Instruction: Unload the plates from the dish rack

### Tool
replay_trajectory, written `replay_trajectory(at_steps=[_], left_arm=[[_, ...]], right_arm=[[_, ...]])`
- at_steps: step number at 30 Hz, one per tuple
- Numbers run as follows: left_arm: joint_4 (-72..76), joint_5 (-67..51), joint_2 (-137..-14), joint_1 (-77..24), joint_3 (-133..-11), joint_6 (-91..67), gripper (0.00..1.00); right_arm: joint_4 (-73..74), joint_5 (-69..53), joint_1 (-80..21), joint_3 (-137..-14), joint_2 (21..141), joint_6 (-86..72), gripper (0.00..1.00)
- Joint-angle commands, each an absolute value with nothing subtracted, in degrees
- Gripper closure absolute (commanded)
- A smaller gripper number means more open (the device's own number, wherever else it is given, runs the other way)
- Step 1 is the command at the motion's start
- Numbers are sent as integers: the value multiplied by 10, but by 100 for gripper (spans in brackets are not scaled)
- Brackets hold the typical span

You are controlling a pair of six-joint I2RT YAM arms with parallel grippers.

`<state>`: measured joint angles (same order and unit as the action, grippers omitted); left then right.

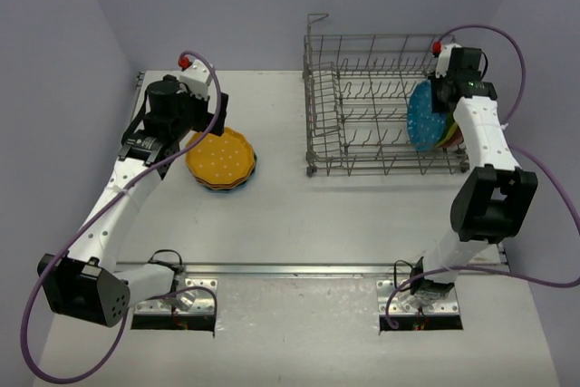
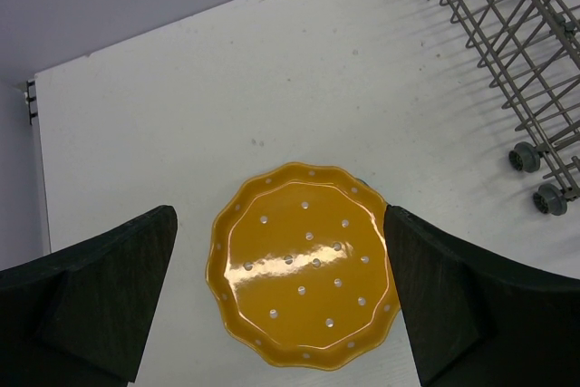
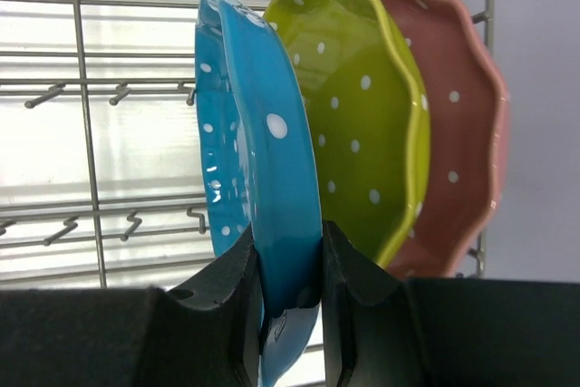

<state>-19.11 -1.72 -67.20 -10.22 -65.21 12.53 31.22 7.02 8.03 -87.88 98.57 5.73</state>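
The grey wire dish rack point(image 1: 362, 111) stands at the back right of the table. At its right end three plates stand upright: a teal-blue plate point(image 3: 263, 160), a yellow-green plate point(image 3: 362, 124) and a pink plate point(image 3: 458, 133). My right gripper point(image 3: 290, 265) is shut on the rim of the teal-blue plate point(image 1: 421, 117). An orange-yellow plate point(image 1: 219, 156) lies flat on top of a small stack at the left. My left gripper point(image 2: 281, 287) is open and empty above the orange-yellow plate point(image 2: 304, 265).
The rack's wire side and small round feet point(image 2: 526, 159) show at the right of the left wrist view. A teal rim peeks out under the orange-yellow plate. Purple walls close in the table at the back and sides.
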Motion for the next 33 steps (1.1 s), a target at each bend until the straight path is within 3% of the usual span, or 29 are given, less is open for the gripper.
replay_trajectory(at_steps=[1,13,20,28,33], left_arm=[[-176,-18,-670,-108,-679,117,4],[-211,-38,-685,-108,-716,92,0],[-221,-119,-688,-108,-733,54,0],[-172,-365,-678,-107,-722,-48,1],[-165,-435,-692,-108,-712,-95,4]], right_arm=[[270,24,64,-957,911,54,100],[305,-35,63,-1073,873,18,100],[320,-124,64,-1090,855,-63,100],[285,-445,64,-991,833,-226,100],[231,-545,20,-902,811,-249,100]])
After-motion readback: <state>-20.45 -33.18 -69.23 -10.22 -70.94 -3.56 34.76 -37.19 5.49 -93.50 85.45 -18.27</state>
